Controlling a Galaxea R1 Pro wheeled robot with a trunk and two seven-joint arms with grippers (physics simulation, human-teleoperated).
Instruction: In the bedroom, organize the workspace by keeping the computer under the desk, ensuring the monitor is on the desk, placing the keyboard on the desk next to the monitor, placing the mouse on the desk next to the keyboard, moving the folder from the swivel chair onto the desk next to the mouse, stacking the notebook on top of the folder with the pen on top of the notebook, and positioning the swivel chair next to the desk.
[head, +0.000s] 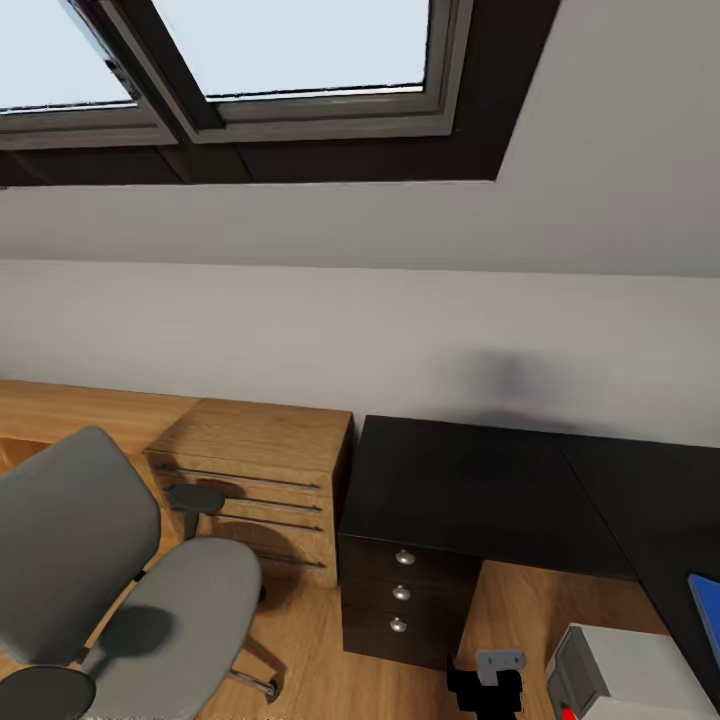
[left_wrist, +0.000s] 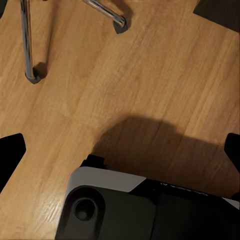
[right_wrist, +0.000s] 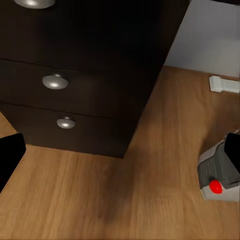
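Note:
The grey swivel chair (head: 110, 590) stands at the left on the wood floor, and its seat is bare. The black desk (head: 480, 490) runs along the wall and turns down the right side, its three-drawer pedestal (head: 402, 590) facing me. The grey computer (head: 620, 675) with a red button sits on the floor by the desk's inner corner, also visible as the computer (right_wrist: 220, 175). My right gripper (right_wrist: 120, 155) hangs open above the floor in front of the drawers (right_wrist: 75, 80). My left gripper (left_wrist: 120, 155) is open over bare floor near the chair's legs (left_wrist: 30, 50).
A light wooden drawer unit (head: 255, 480) stands between chair and desk. A blue flat thing (head: 708, 610) lies on the desk's right arm, cut off by the frame. A white long object lies on the floor behind the computer. The robot's base (left_wrist: 140, 205) is below the left gripper.

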